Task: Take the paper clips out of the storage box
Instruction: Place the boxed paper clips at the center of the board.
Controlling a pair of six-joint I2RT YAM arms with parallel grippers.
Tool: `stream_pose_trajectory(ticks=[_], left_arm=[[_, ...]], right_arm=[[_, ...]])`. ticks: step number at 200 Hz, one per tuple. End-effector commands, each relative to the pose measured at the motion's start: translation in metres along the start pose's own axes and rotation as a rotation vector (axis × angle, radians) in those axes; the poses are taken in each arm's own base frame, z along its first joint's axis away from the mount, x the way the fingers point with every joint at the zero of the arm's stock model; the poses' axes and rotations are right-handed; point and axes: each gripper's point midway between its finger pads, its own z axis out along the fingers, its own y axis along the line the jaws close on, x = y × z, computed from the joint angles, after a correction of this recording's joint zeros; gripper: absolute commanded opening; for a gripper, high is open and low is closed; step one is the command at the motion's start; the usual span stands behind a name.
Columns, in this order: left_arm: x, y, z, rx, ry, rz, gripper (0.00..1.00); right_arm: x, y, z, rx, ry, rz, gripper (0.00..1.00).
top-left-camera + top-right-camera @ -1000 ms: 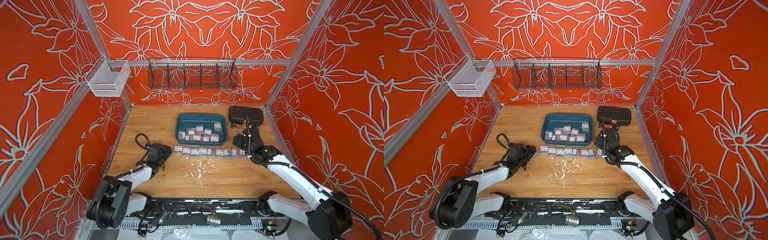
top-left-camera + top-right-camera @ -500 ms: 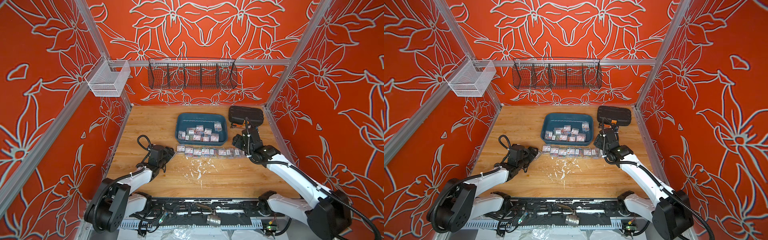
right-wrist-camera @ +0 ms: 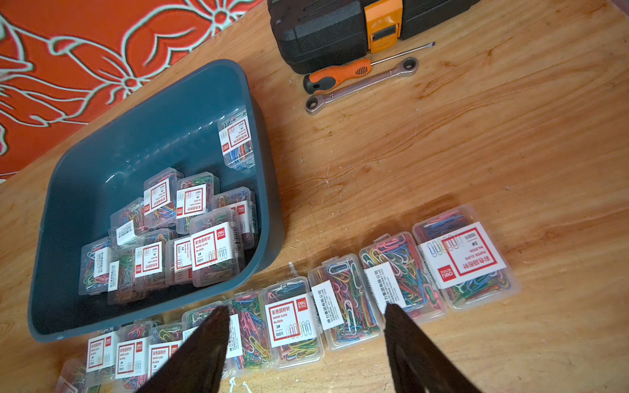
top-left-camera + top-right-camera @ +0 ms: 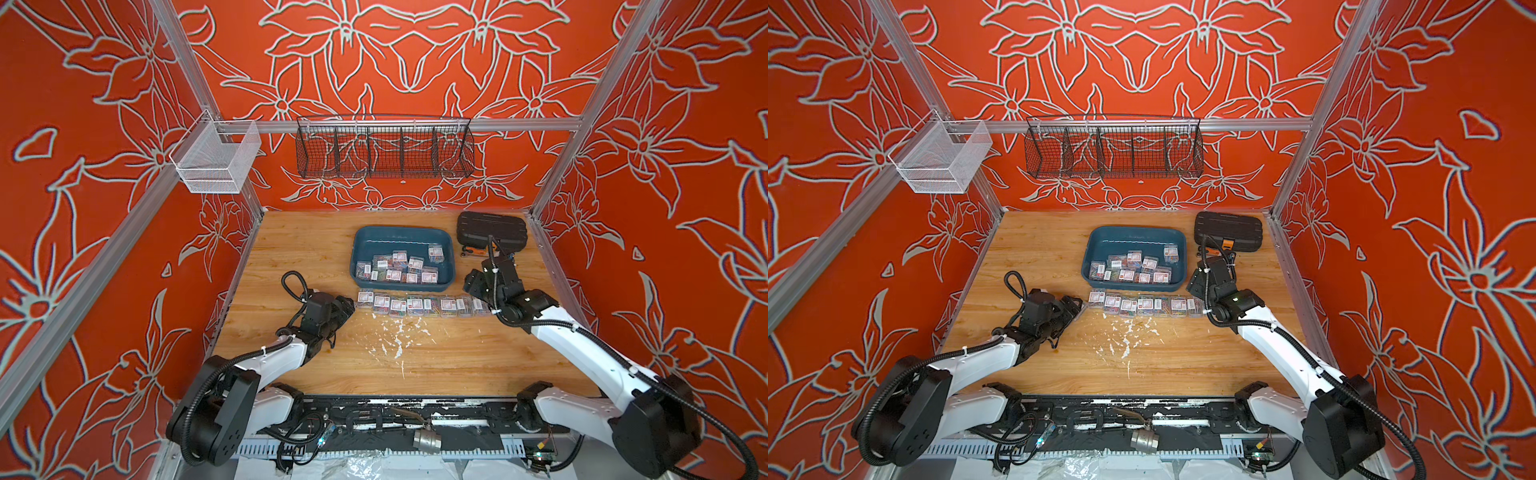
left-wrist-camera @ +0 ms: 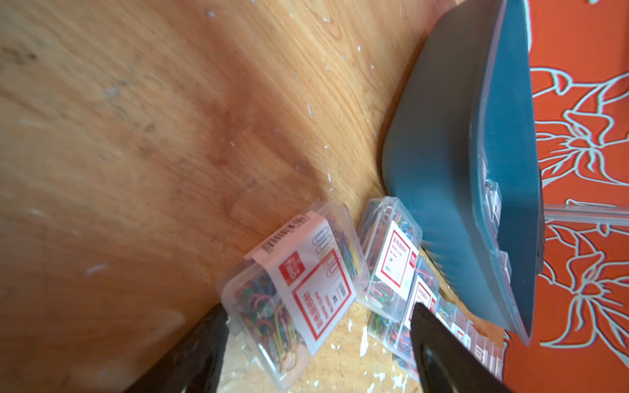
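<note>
The likeliest slip sits at the left end effector (image 5: pixel 320 306). Its jaws stand wide and grip nothing, with the end box of paper clips (image 5: pixel 292 289) lying between them; one finger (image 5: pixel 207 337) touches its corner and the other is clear of it. Any sideways drift on pulling away could, I judge, drag that box askew or knock it into the neighbour just beyond the far finger, disturbing the row (image 4: pixel 419 305) laid on the desk (image 4: pixel 299 249). The right end effector (image 3: pixel 306 308) hangs open and empty above the right end of that row, so a careless descent would land on boxes already out. If it reaches ahead into the storage box (image 3: pixel 153 136), it risks pinching two boxes at once, because the heap (image 3: pixel 190 231) lies overlapped and tilted, and the smooth lids may slip.

The boxes are small and clear, packed with multicoloured clips, each banded by a white label with a red frame. Roughly ten sit in the storage box, bunched toward the wall nearest the row, with a lone box (image 3: pixel 236 136) against the side wall facing the black case (image 3: pixel 323 30)
</note>
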Motion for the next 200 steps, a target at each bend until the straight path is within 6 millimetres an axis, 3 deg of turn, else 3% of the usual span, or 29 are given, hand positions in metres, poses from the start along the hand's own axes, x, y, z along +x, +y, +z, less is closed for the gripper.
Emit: stream_pose_trajectory(ticks=[1,59,98,136,200], left_arm=[[0.015,0.011,-0.001,-0.030,0.052,-0.015,0.82],[0.015,0.011,-0.010,-0.040,0.028,0.013,0.82],[0.021,0.007,-0.012,-0.025,0.059,0.062,0.61],[0.029,0.010,-0.009,-0.025,0.090,0.071,0.61],[0.021,0.002,0.001,-0.011,0.062,0.097,0.61]], right_arm=[[0.001,-0.007,0.003,0.030,0.001,-0.006,0.74],[0.003,-0.005,0.007,0.031,0.013,-0.011,0.73],[0.004,-0.005,0.007,0.026,0.016,-0.008,0.73],[0.006,-0.003,0.010,0.019,0.028,-0.006,0.73],[0.007,-0.001,0.011,0.011,0.036,-0.005,0.72]])
